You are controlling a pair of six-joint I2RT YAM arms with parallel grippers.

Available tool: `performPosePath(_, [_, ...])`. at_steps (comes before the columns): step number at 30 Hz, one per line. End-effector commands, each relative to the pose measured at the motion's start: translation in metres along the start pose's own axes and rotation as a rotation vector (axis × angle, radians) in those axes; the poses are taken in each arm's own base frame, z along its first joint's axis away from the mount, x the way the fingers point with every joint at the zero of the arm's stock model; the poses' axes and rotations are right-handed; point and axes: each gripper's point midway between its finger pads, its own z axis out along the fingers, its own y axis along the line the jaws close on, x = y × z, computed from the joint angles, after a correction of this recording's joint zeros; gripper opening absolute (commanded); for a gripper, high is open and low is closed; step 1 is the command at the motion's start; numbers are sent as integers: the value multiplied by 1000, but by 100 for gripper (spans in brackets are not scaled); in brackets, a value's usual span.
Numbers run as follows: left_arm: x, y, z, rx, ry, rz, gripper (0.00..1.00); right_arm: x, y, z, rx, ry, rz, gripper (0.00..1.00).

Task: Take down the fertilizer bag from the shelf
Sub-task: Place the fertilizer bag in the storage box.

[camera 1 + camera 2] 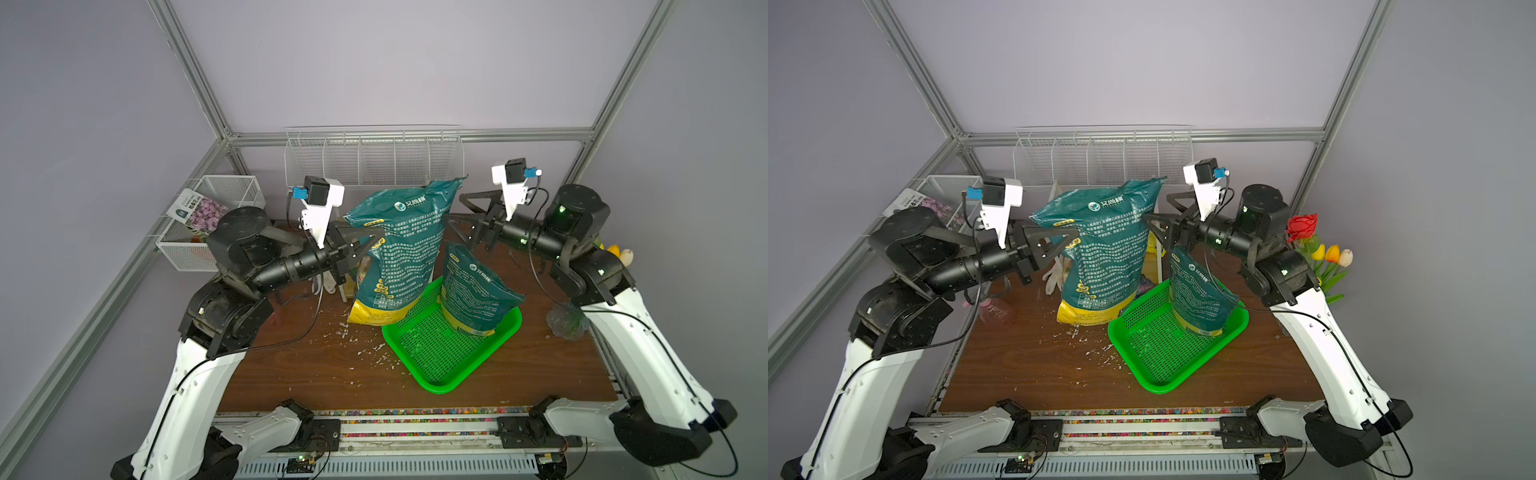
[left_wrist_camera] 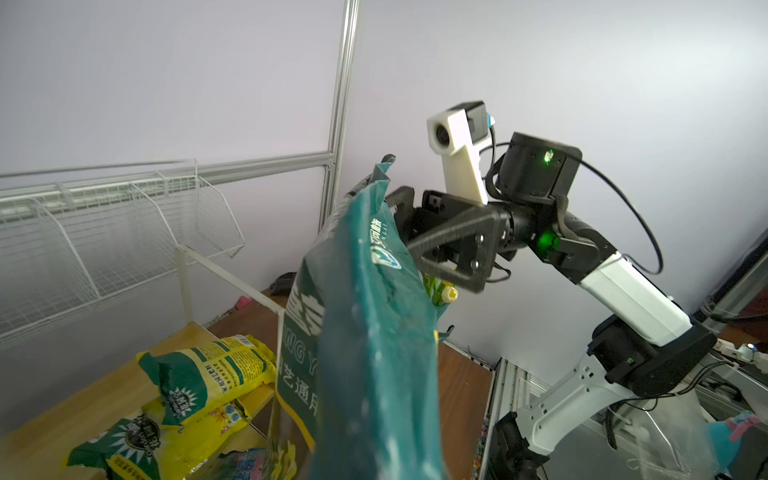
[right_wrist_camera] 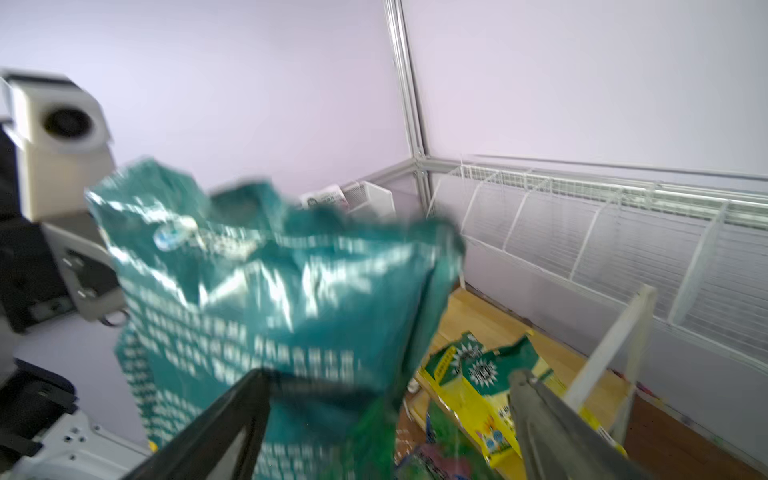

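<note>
Green tray [image 1: 434, 388] fronts the fertilizer bag [image 1: 399, 241] pinched by left end effector [image 1: 371, 243]; right end effector [image 1: 457, 212] spread beside it.

Lilac walls [image 1: 374, 62] w/ alu frame posts [image 1: 200, 87] — dark wood tabletop [image 1: 311, 374], even light.

A green perforated tray [image 1: 440, 353] sits lower centre on the brown counter [image 1: 311, 374], with white flakes [image 1: 368, 351] just left. A white wire rack [image 1: 374, 162] spans the back wall.
</note>
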Motion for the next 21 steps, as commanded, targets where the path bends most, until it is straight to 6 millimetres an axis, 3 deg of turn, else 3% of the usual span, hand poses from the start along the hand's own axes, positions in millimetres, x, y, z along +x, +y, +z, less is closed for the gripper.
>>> performPosePath(1, [-44,-32,-16,101,-170,146,0,-18,23,2,-243,-72,46,93])
performPosePath(4, [-42,-28,-13,98,-167,137,0,-15,28,8,-325,-59,68,88])
performPosePath(9, [-38,-21,-8,81,-161,124,0,-6,34,10,-400,-34,95,73])
performPosePath(18, [-38,-1,-4,-14,-174,116,0,4,38,-6,-346,-20,82,13])
performPosePath(21, [-33,11,2,-55,-169,93,0,5,42,-13,-323,-18,81,0])
